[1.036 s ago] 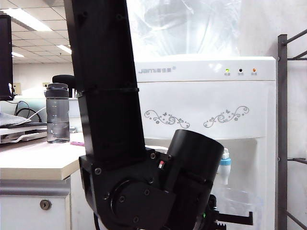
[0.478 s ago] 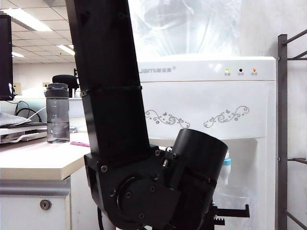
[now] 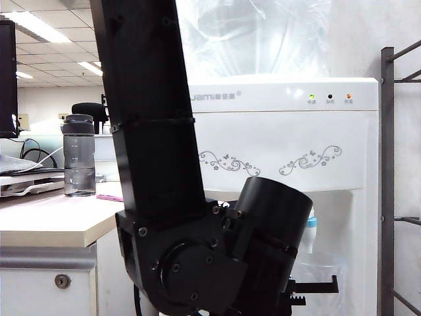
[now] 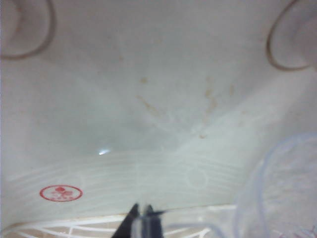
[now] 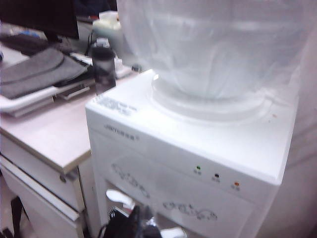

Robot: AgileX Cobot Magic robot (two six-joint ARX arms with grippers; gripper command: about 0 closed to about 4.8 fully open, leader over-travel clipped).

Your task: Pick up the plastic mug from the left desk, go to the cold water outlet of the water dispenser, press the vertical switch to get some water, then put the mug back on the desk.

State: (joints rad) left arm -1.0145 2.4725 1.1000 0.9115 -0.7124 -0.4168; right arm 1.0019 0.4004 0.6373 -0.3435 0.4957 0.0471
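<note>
The plastic mug [image 3: 322,273] hangs in the recess of the water dispenser [image 3: 283,138], just below the cold water outlet [image 3: 309,228] with its blue collar. In the left wrist view the mug [image 4: 285,193] is a clear blur. My left gripper [image 4: 143,219] is shut on the mug's thin clear handle, above the drip tray [image 4: 74,225]. The vertical switch is hidden behind my left arm [image 3: 158,131]. My right gripper [image 5: 141,219] hovers in front of the dispenser [image 5: 208,148], fingers together and holding nothing. The left desk [image 3: 46,224] stands beside the dispenser.
A smoky-grey bottle [image 3: 79,155] with a dark lid stands on the desk beside papers and a monitor edge. A large water jug [image 5: 213,44] tops the dispenser. A grey metal rack [image 3: 388,184] stands to the dispenser's right. Two white tap levers [image 5: 119,198] show near my right gripper.
My left arm's wrist has turned and shifted slightly right, and the gripper's toothed rail sits a little higher. The mug stays under the blue tap.
</note>
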